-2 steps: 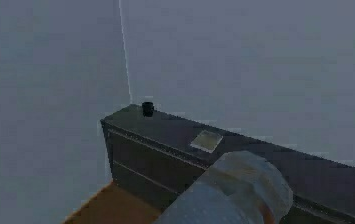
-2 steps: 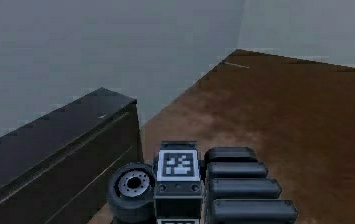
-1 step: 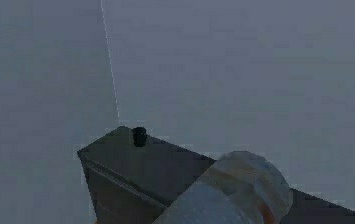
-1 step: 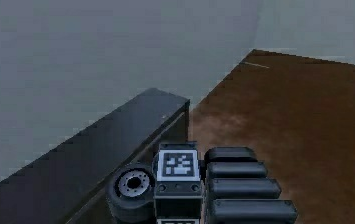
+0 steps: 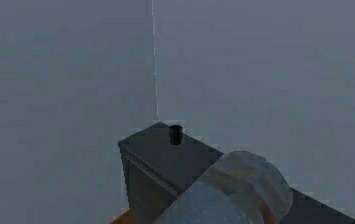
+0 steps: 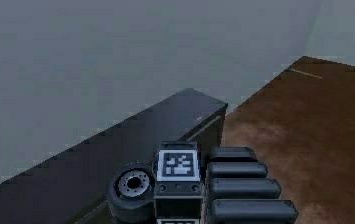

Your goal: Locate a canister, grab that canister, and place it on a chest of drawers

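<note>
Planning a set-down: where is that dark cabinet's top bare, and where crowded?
Bare: in the forward view, the cabinet top left of the small dark cylinder. Crowded: toward that view's right, where a white rounded bundle hides it.

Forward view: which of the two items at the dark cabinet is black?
The small black cylinder, standing upright on top of the dark cabinet, toward the wall corner. The other, a pale rounded bundle, is much bulkier.

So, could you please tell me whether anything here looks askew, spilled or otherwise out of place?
Nothing stands out. The small dark cylinder stands upright on the dark cabinet, and nothing looks spilled or damaged.
</note>
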Tool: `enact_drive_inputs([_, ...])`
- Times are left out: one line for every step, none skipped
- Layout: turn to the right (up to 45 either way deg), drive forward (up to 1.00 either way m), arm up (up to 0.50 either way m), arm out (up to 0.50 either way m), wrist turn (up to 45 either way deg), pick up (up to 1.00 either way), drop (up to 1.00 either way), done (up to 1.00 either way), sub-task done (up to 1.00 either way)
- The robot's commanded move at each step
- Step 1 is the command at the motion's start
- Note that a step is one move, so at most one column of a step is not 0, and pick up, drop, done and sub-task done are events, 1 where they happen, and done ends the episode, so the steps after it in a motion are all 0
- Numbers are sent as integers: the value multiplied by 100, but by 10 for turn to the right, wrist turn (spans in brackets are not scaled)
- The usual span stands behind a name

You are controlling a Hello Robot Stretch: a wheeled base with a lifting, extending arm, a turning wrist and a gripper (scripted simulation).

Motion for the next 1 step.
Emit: enact_drive_inputs([0,0,0,32,0,0,0,0,0])
